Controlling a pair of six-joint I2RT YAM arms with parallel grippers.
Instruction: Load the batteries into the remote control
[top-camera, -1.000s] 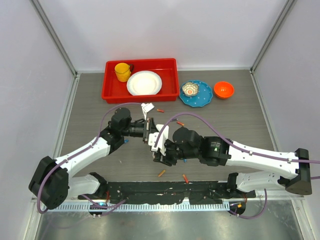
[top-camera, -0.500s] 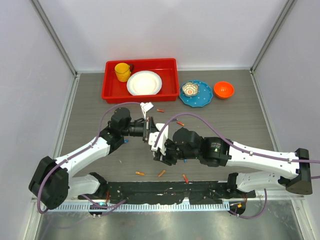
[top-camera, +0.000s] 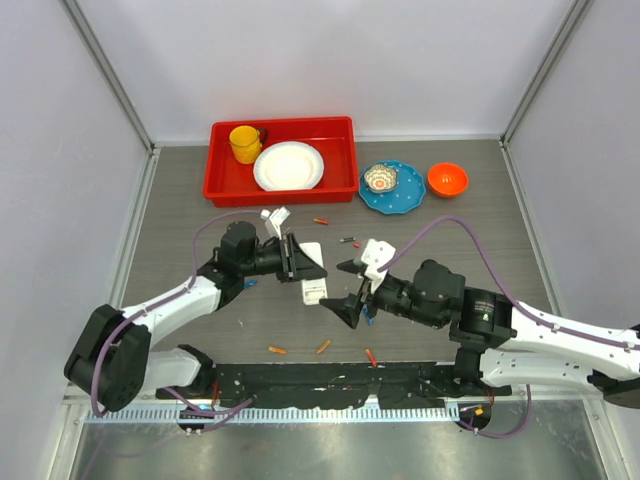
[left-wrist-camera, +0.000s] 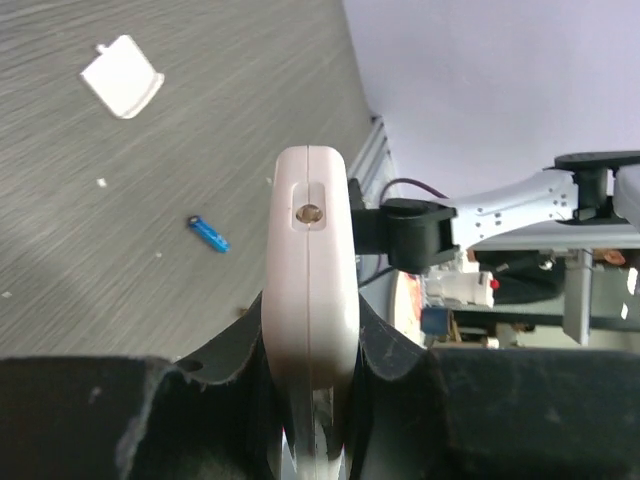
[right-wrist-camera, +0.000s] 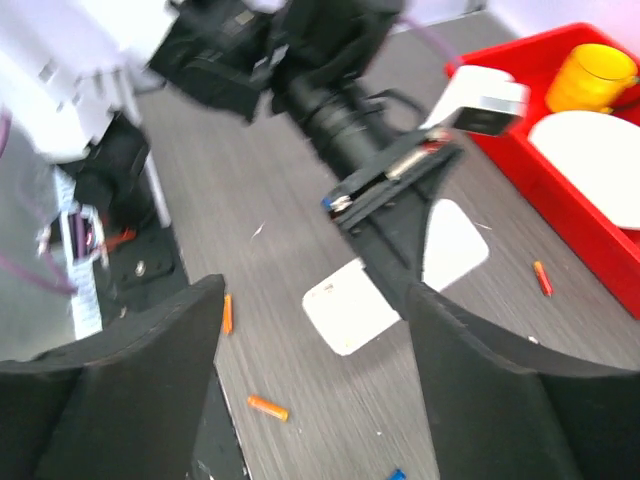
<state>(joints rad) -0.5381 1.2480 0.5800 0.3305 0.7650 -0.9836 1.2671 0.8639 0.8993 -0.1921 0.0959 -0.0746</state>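
Top external view: a grey wood-grain tabletop (top-camera: 480, 240) is boxed in by pale walls (top-camera: 330, 60) with metal corner posts, and a red tray (top-camera: 345, 125) sits at its far edge. At mid-table the left hand (top-camera: 300, 260) clamps the white remote control (top-camera: 314, 285). Just beside it the right hand (top-camera: 348, 290) gapes wide, holding nothing. 3 orange batteries (top-camera: 277, 350) lie near the arm bases.

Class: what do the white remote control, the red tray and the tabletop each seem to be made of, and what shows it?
The remote control: probably moulded plastic, smooth satin white; a seam down its edge joins two shells.
The red tray: likely plastic, uniform red, rounded corners.
The table: matt grey wood-grain; laminate or real wood, cannot tell.
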